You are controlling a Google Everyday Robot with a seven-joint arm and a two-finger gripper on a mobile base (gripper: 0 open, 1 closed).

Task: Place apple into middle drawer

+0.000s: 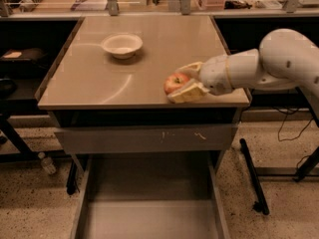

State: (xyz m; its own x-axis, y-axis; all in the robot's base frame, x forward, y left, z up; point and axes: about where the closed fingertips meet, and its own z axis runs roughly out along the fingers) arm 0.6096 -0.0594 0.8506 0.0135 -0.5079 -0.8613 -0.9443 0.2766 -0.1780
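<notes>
step: grasp done | gripper [181, 83] clamped on round red-yellow apple [174, 81] @ tan desk [149, 44] front edge | left: lower into open grey-tan metal drawer [149, 208], release

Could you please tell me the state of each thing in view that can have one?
hand: shut on the apple, near the tabletop front edge.
apple: gripped, not yet in a drawer.
middle drawer: pulled open.
scratched-front drawer: shut.
white bowl: upright on the tabletop.
</notes>
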